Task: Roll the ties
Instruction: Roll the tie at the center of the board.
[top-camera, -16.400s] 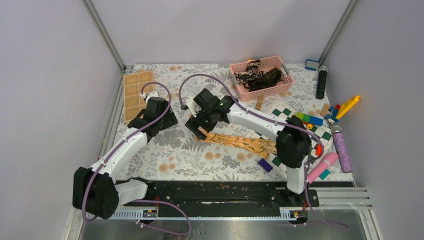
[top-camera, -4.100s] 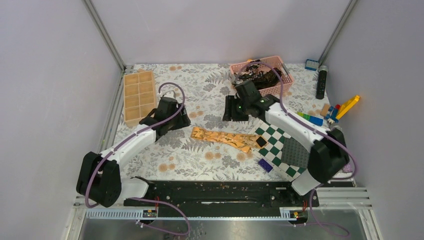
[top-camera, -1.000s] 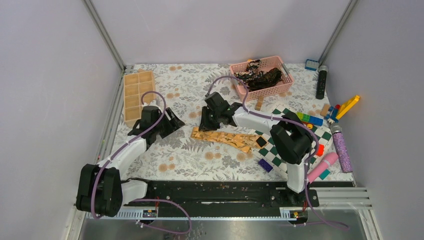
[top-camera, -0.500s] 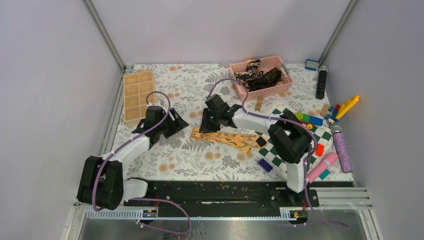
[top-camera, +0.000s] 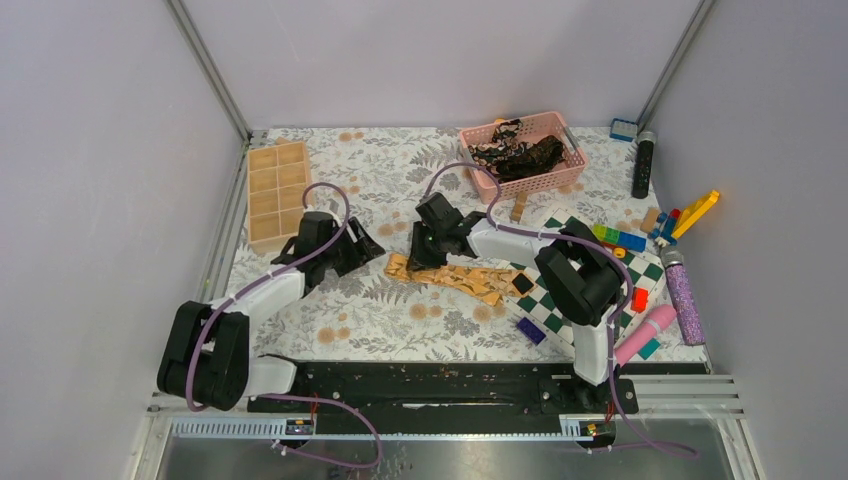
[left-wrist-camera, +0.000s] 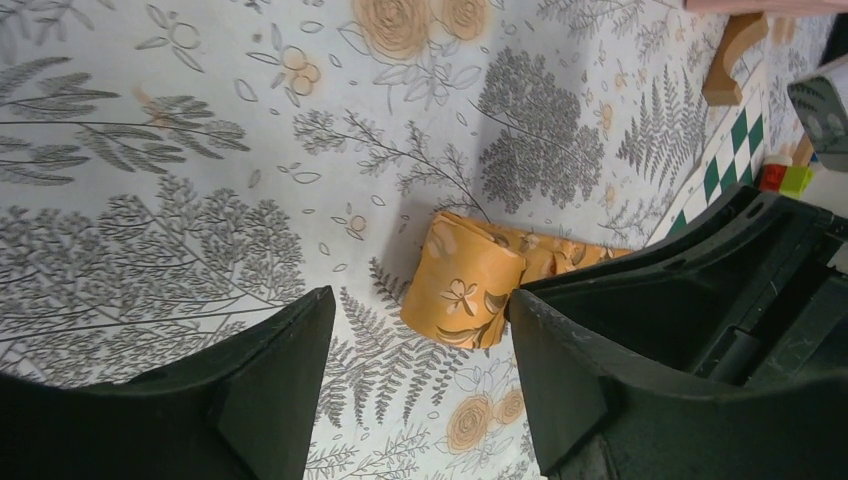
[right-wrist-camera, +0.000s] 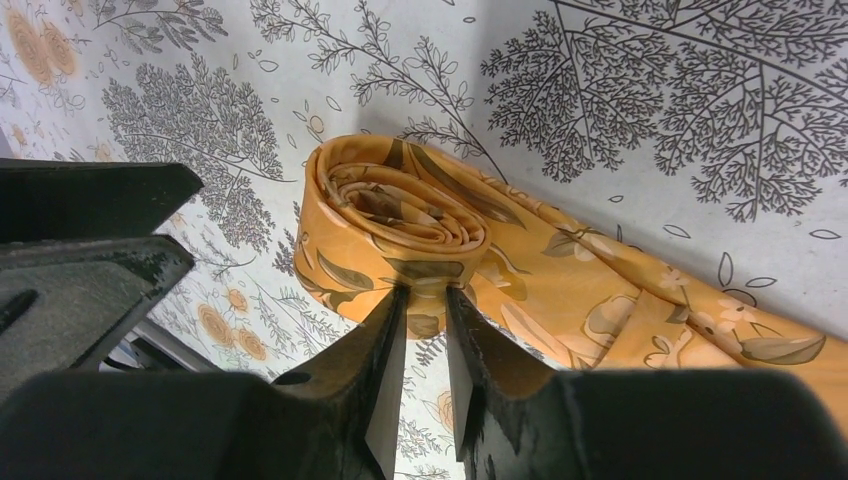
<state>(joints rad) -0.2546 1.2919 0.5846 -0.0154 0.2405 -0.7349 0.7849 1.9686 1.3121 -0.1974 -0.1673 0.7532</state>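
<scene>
Left claw (left-wrist-camera: 415, 385) nearer golden tie (left-wrist-camera: 465, 290), agape; right claw (right-wrist-camera: 425, 330) pinching it.

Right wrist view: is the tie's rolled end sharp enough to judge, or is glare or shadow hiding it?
Right wrist: the roll of the golden tie is sharp, layers readable, mild sheen, no glare; the right tool is near-black, little detail. Left wrist: roll in focus, faint shadow beside it; the left tool is dark too. Top external: even light, roll too small for detail.
</scene>
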